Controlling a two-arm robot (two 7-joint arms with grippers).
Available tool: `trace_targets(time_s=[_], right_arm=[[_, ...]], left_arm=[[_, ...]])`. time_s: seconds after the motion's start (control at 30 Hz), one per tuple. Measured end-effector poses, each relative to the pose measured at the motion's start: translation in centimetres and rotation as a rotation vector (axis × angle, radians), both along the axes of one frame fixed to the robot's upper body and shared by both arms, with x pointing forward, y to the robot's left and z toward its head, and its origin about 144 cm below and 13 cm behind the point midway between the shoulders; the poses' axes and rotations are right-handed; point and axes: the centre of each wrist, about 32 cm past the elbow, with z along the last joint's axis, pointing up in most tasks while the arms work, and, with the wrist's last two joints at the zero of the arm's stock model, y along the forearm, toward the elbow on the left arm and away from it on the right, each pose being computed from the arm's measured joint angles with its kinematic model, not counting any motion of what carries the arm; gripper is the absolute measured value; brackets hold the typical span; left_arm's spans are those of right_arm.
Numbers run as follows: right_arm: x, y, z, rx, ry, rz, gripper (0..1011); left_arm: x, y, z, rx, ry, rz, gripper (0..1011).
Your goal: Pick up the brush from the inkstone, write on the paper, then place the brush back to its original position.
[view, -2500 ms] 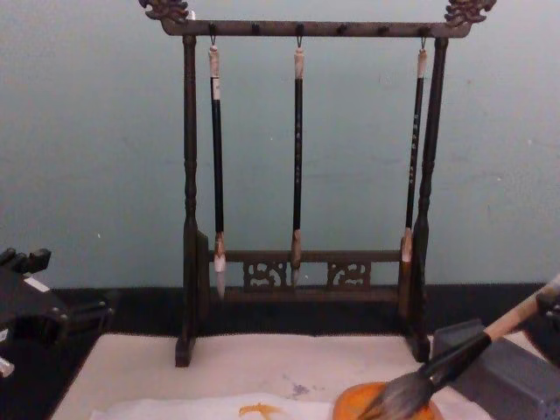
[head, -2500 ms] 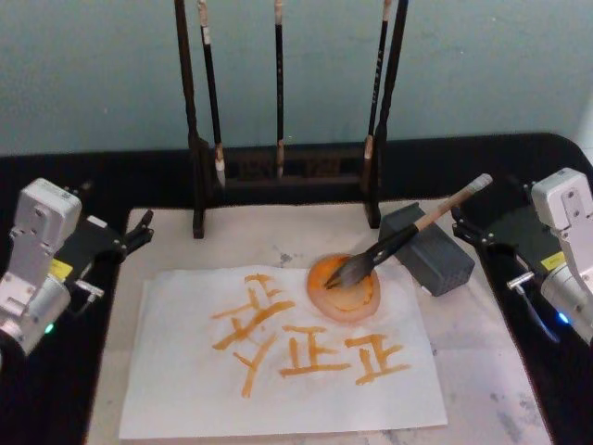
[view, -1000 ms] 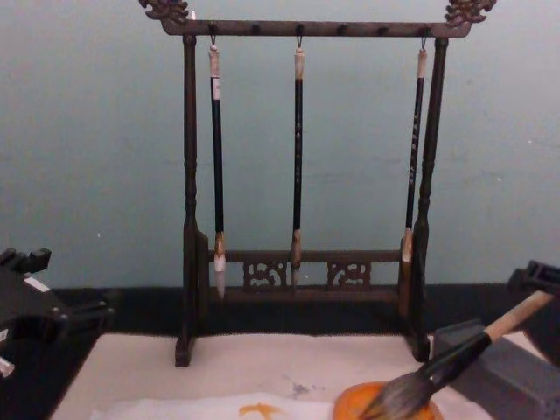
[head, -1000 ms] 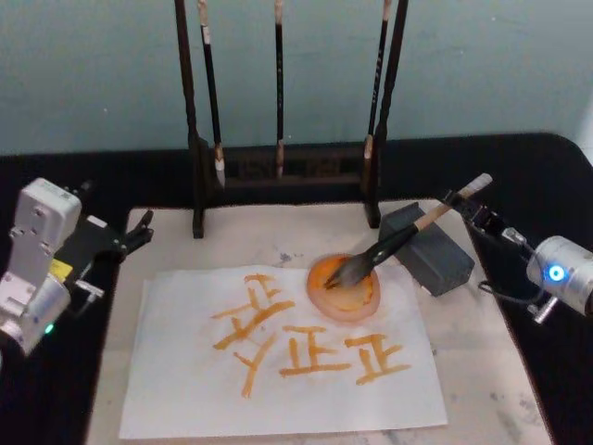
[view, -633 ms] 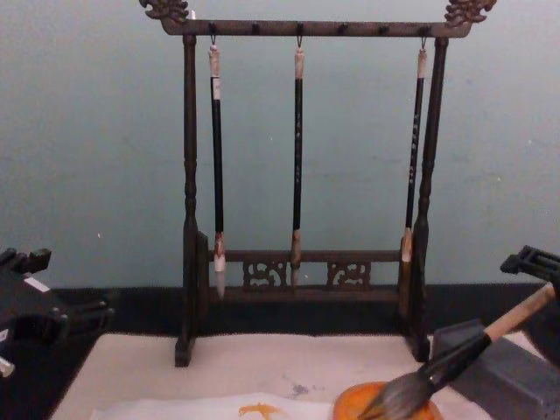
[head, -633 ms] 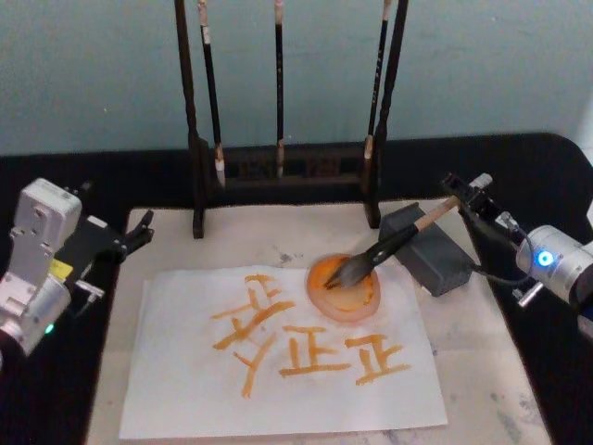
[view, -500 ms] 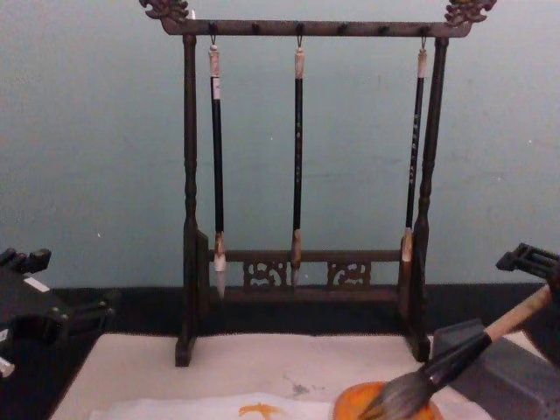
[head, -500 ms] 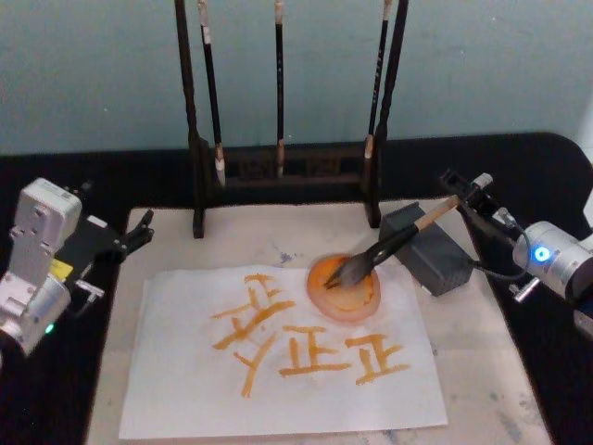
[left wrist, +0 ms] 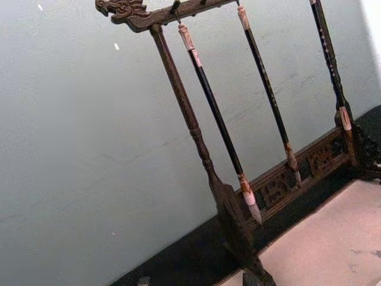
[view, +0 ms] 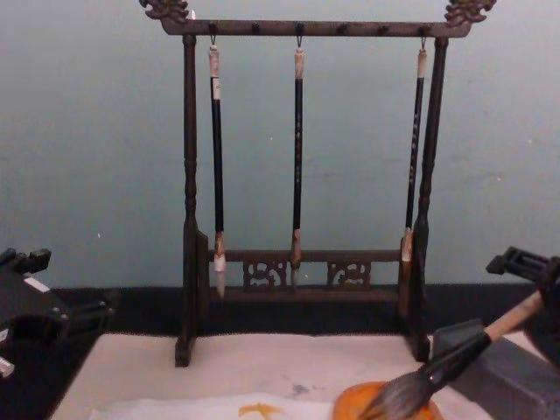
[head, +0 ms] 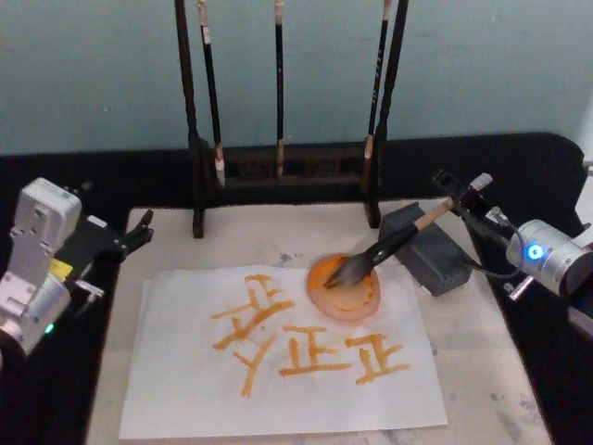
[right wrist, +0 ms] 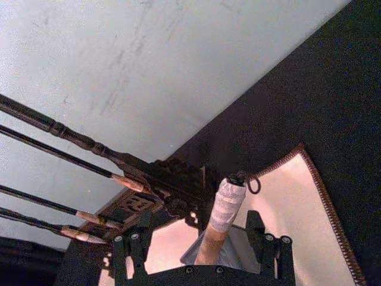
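- Right gripper (head: 460, 197): at the right of the table, at the top end of the large calligraphy brush (head: 389, 248) with pale tan wooden handle, black ferrule and grey-white bristles.
- The right wrist view shows its fingers (right wrist: 271, 253) spread on both sides of the handle, gap on each side. Not clamped.
- The brush lies tilted, bristles in the round orange ink dish (head: 345, 295), ferrule leaning on the dark grey rectangular block (head: 435, 260).
- White paper sheet (head: 185, 389): flat on the cream-beige felt mat (head: 519, 371), covered in orange brush characters. The dish sits on its far right corner.
- Left gripper (head: 139, 234): parked at the left edge of the mat, fingers apart, holding nothing.
- Dark wooden brush rack (head: 278, 171): behind the mat, three thin black brushes (head: 279, 83) hanging from it.
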Motion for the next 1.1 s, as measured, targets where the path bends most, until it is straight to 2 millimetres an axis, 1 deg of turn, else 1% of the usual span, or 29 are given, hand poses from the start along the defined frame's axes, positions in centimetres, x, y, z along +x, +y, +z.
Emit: trace_targets(time_s=[0.5,0.7,0.73,0.8,0.83,0.87,0.97,1.03,1.1], right_arm=[[0.02,0.04,-0.04,-0.007,0.001,0.001,994],[0.01,0.03,-0.03,-0.006,0.000,0.001,868],[0.01,0.03,-0.03,-0.006,0.000,0.001,817],[0.00,0.04,-0.03,-0.006,0.000,0.001,785],[0.00,0.04,-0.03,-0.006,0.000,0.001,742],[0.00,0.04,-0.03,-0.006,0.000,0.001,730],[0.00,0.04,-0.02,-0.005,-0.001,0.001,604],[-0.01,0.04,-0.02,-0.005,-0.001,0.001,566],[-0.01,0.04,-0.02,-0.005,-0.001,0.001,480]], left_arm=[[0.00,0.00,0.00,0.000,0.000,0.000,1010],[0.00,0.00,0.00,0.000,0.000,0.000,1010],[0.00,0.00,0.00,0.000,0.000,0.000,1010],[0.00,0.00,0.00,0.000,0.000,0.000,1010],[0.00,0.00,0.00,0.000,0.000,0.000,1010],[0.00,0.00,0.00,0.000,0.000,0.000,1009],[0.00,0.00,0.00,0.000,0.000,0.000,1010],[0.00,0.00,0.00,0.000,0.000,0.000,1010],[0.00,0.00,0.00,0.000,0.000,0.000,1010]])
